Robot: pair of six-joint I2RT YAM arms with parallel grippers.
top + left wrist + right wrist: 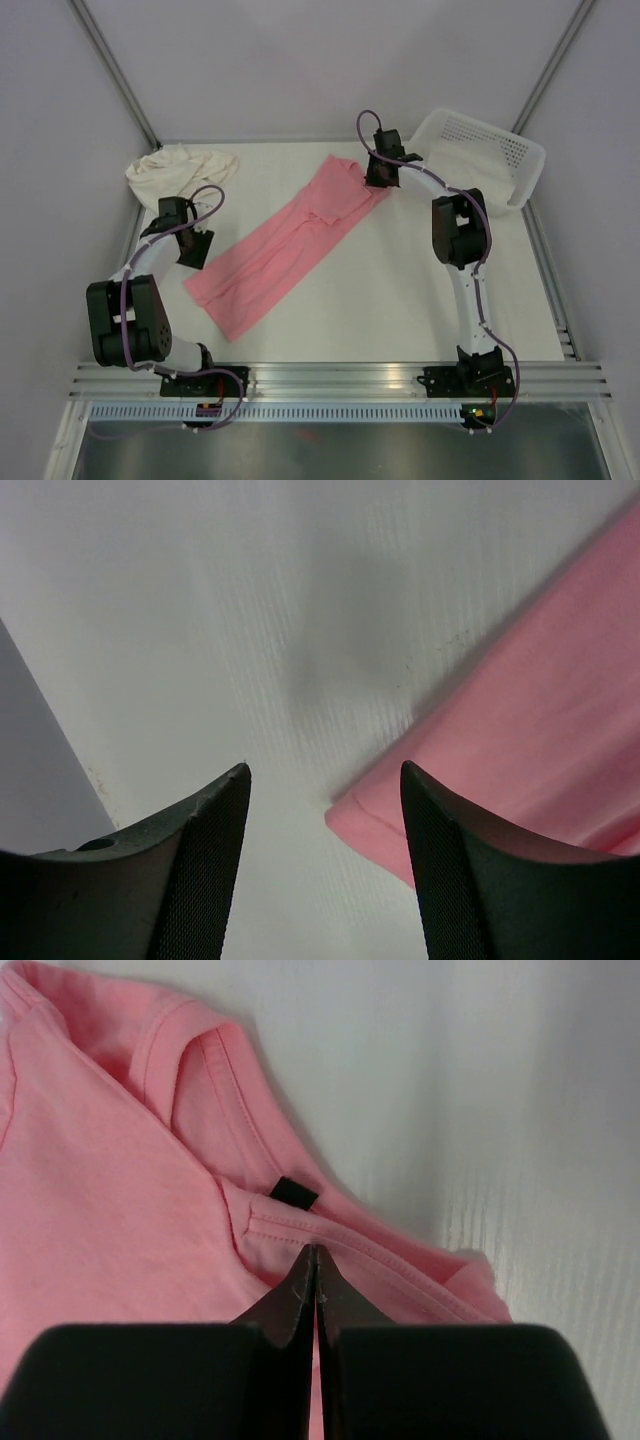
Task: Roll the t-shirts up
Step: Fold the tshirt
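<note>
The salmon pink t-shirt [285, 245] lies folded into a long strip, running diagonally from the near left to the far middle of the table. My right gripper [378, 182] is at its collar end, shut, its tips [316, 1248] resting on the collar seam of the pink t-shirt [100, 1210] beside a black tag [294, 1192]. At the strip's near left end, my left gripper [197, 260] is open. In the left wrist view a hem corner of the pink t-shirt [540, 710] lies between the fingers of the left gripper [325, 770], untouched. The cream t-shirt [180, 165] sits crumpled at the far left.
A white perforated basket [490, 150] stands at the far right corner, just behind the right arm. Grey walls with metal posts close in the table on the left, right and back. A metal rail runs along the near edge.
</note>
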